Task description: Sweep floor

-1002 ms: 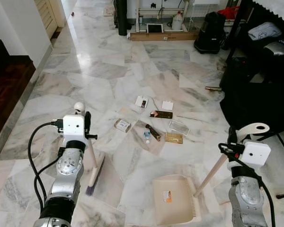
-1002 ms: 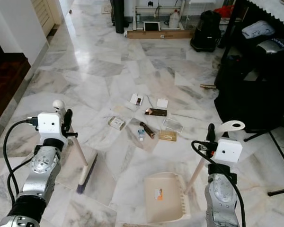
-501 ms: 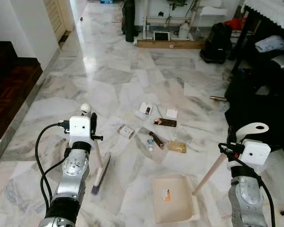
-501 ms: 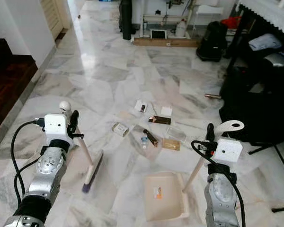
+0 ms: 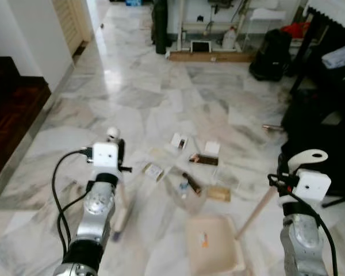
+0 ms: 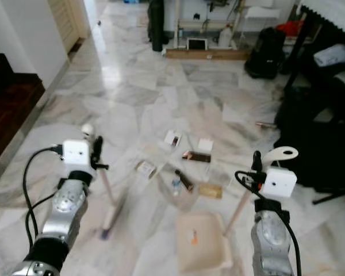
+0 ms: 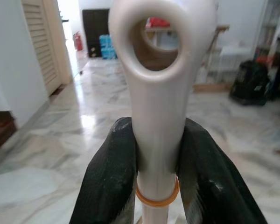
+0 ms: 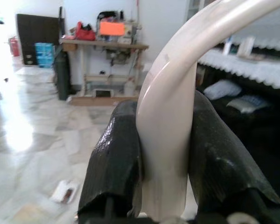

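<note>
My left gripper [image 5: 118, 152] is shut on the top of a pale broom handle [image 7: 156, 93], whose black fingers [image 7: 107, 182] clamp it below its hanging loop. The broom head [image 5: 122, 221] rests, blurred, on the marble floor to the left of the litter. My right gripper [image 5: 284, 172] is shut on the curved handle [image 8: 170, 121] of a cream dustpan [image 5: 214, 244] that lies on the floor in front of me. Scattered litter lies ahead: a small box [image 5: 153, 170], a white card [image 5: 177, 140], a brown wrapper [image 5: 203, 159], a tiny bottle [image 5: 184, 185] and a gold packet [image 5: 219, 193].
Black bags and furniture [image 5: 319, 144] crowd the right side. A dark wooden step [image 5: 8, 109] and a white wall [image 5: 29, 34] border the left. Far ahead stand a black backpack [image 5: 268, 54], a wooden plank [image 5: 210, 56] and a black post [image 5: 161, 26].
The whole picture has shifted, so the camera moved. Both grippers keep their hold. The broom head now looks blurred, still left of the litter.
</note>
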Available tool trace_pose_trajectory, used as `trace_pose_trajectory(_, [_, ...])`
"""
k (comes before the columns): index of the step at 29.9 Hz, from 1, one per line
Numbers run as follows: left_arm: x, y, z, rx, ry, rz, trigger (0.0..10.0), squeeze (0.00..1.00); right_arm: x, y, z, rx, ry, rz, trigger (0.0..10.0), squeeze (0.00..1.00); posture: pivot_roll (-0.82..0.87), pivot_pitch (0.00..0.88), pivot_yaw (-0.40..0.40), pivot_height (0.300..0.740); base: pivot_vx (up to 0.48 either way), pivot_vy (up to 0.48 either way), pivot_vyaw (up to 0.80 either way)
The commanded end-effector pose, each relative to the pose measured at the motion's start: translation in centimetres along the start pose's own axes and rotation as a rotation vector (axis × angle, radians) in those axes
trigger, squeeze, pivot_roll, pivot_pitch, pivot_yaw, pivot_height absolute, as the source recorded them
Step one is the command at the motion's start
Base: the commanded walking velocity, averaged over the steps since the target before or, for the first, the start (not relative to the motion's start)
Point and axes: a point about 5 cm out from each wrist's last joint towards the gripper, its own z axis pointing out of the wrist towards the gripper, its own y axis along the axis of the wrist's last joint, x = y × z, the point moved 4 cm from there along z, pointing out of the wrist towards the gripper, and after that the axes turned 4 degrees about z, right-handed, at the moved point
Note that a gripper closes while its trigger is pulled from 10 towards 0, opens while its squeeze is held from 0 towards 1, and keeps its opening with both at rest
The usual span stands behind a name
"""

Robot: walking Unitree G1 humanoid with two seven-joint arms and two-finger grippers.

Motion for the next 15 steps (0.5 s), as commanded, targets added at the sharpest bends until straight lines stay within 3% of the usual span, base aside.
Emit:
trace_pose_trajectory(1, [1.13,1.02,0.27,-0.049,0.025,0.03,10.0,0.0,0.81,0.74,0.32,-0.03,0.018,0.02,10.0,0.0,0.07,0.04,-0.04,0.74,0.36,0.0,0.0])
trace_pose_trajectory(15, [1.23,1.81,0.67,-0.077,0.032,0.026,10.0,0.0,0.83,0.98,0.56,-0.03,0.017,0.023,10.0,0.0,0.06,0.046,-0.037,0.74,0.358,0.0,0.0])
